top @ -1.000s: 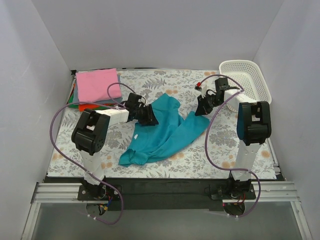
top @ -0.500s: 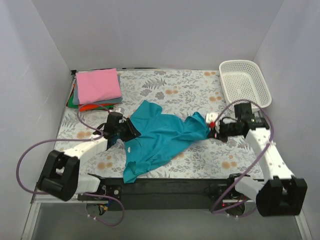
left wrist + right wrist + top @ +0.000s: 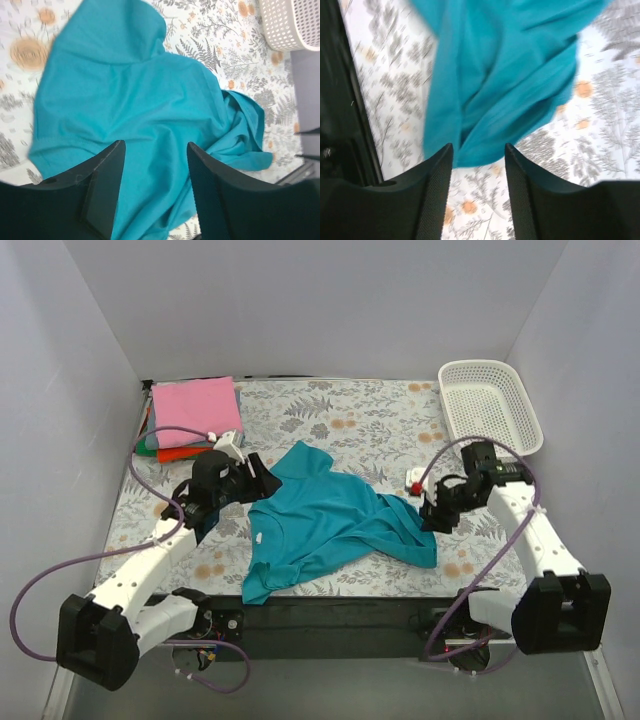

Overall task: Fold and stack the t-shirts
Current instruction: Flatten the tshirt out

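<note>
The teal-blue t-shirt (image 3: pixel 325 525) lies crumpled but spread out mid-table, its right part bunched in folds (image 3: pixel 240 130). My left gripper (image 3: pixel 262 477) hovers at the shirt's upper left edge, open, with only cloth seen below between its fingers (image 3: pixel 155 145). My right gripper (image 3: pixel 434 519) is at the shirt's right edge, open and empty, over the shirt's hem (image 3: pixel 505 65) and the table cloth. At the back left is a stack of folded t-shirts: pink (image 3: pixel 196 408) on top, orange-red (image 3: pixel 180 453) and green (image 3: pixel 147 443) edges showing beneath.
A white mesh basket (image 3: pixel 490 405) stands at the back right corner. The floral table cloth (image 3: pixel 370 415) covers the table. The table's dark front edge (image 3: pixel 330 605) runs just below the shirt's lower hem.
Both grippers have opened and let go of the teal shirt. It now lies loose on the table, its right end dropped and bunched. The left arm has drawn back up and left.
</note>
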Robot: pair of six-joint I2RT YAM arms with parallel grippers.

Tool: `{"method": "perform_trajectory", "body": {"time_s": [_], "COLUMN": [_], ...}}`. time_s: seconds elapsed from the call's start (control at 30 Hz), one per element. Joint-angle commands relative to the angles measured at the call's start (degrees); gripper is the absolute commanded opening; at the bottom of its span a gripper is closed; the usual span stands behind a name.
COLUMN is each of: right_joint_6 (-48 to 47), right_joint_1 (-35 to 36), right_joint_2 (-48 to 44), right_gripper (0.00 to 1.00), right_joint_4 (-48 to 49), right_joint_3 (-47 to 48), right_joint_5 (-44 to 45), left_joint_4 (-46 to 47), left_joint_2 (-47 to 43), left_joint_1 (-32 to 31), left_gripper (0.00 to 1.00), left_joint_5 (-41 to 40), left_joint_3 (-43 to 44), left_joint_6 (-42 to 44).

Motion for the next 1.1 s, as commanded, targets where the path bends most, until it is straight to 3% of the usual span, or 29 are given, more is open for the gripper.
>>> {"method": "perform_trajectory", "body": {"time_s": [0.0,0.13,0.27,0.4,0.5,0.73,0.97,1.07], "right_joint_6": [12.75,24.97,35.33,39.65,40.80,41.16,41.51,41.95], "right_joint_1": [-0.38,1.89,8.40,13.50,16.14,17.64,17.64,17.73], "right_joint_2": [7.61,18.50,27.38,33.01,37.67,40.76,41.37,42.34], "right_gripper": [0.56,0.59,0.61,0.62,0.63,0.59,0.55,0.49], "right_joint_4": [8.55,14.44,19.71,23.85,25.52,27.37,28.86,28.86], "right_joint_3": [7.41,14.79,19.98,22.00,23.15,22.28,21.83,21.48], "right_joint_5": [-7.87,-9.65,-0.45,7.57,14.41,21.54,22.88,21.92], "left_joint_4": [-1.85,-1.68,-1.50,-2.29,-4.83,-8.35,-10.90,-13.63], "left_joint_2": [4.39,17.19,28.79,39.54,46.82,58.61,66.70,69.00], "left_joint_1": [0.12,1.08,3.89,5.21,5.48,5.74,5.39,4.95], "left_gripper": [0.55,0.57,0.57,0.58,0.58,0.58,0.58,0.56], "left_joint_5": [-2.80,-3.69,2.10,4.31,5.45,4.83,5.54,5.63], "left_joint_3": [5.52,13.94,22.56,31.35,37.07,46.48,54.83,56.94], "left_joint_6": [10.73,15.14,16.72,18.48,20.23,22.70,21.65,22.09]}}
